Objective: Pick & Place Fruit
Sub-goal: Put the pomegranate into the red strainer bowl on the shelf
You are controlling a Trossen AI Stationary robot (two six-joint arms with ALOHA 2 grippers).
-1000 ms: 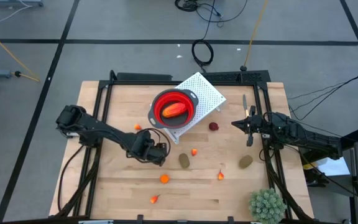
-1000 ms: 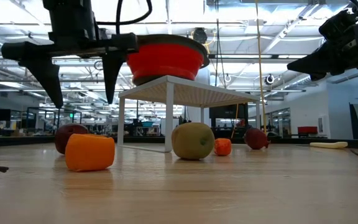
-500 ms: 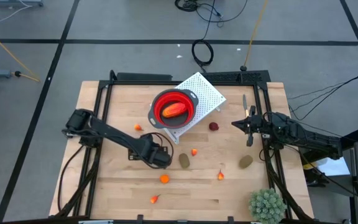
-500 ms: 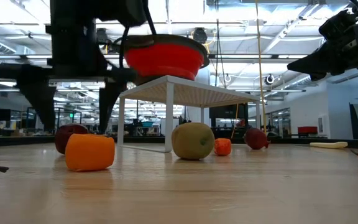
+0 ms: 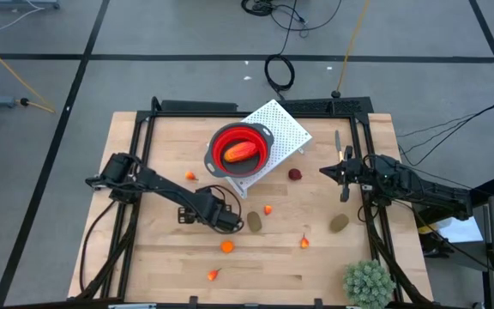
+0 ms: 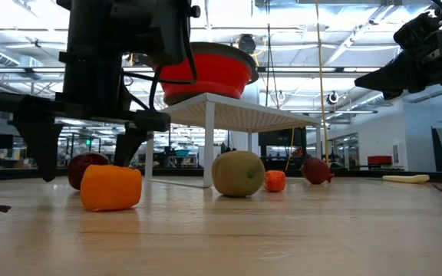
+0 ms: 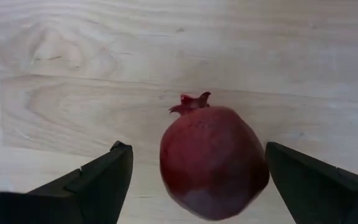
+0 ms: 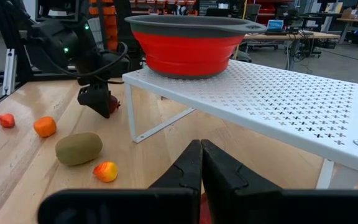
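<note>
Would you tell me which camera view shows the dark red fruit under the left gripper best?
The left wrist view: the dark red fruit fills the frame between the open left gripper's fingers. The low view shows it partly behind an orange piece; the high view hides it; the right wrist view barely shows it.

Non-task clutter on wood tabletop
Red bowl sits on white perforated rack; spiky green plant at tabletop corner.
</note>
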